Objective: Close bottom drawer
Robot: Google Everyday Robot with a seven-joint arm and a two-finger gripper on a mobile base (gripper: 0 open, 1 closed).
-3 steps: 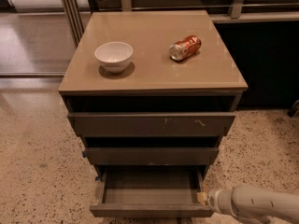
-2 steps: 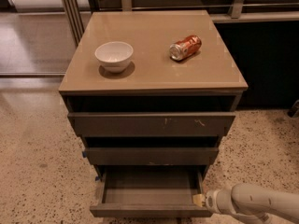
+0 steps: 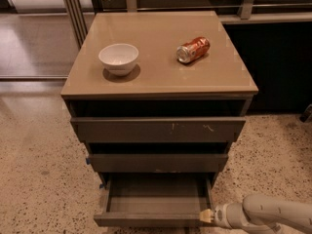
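the bottom drawer point(image 3: 155, 197) stands pulled well out from the foot of the desk point(image 3: 161, 79), its shallow grey box open to view, while the middle drawer point(image 3: 157, 162) and the scratched top drawer point(image 3: 156, 129) above it sit only slightly proud. the gripper point(image 3: 206, 216) is low at the right, at the right end of the drawer's front, with the pale arm point(image 3: 273, 213) reaching in from the lower right corner. the fingers look pressed together into one tan tip, holding nothing.

the step in hand appears to be lowering the gripper into place in front of the drawer. contact so far out on the right end could twist the drawer in its runners, so it would pay to slide the tip toward the middle of the front before pressing. the push should run straight back along the runners, level and steady, with the tip kept on the flat face and not over the top edge, where it could slip into the box. it should carry on until the front sits under the middle drawer.

against the frame a second ago, the gripper's tip sits a little further left and lower, closer to the drawer's corner. the drawer looks as far out as it was. the white bowl point(image 3: 118, 58) and the orange can point(image 3: 193, 49) on top have not moved.
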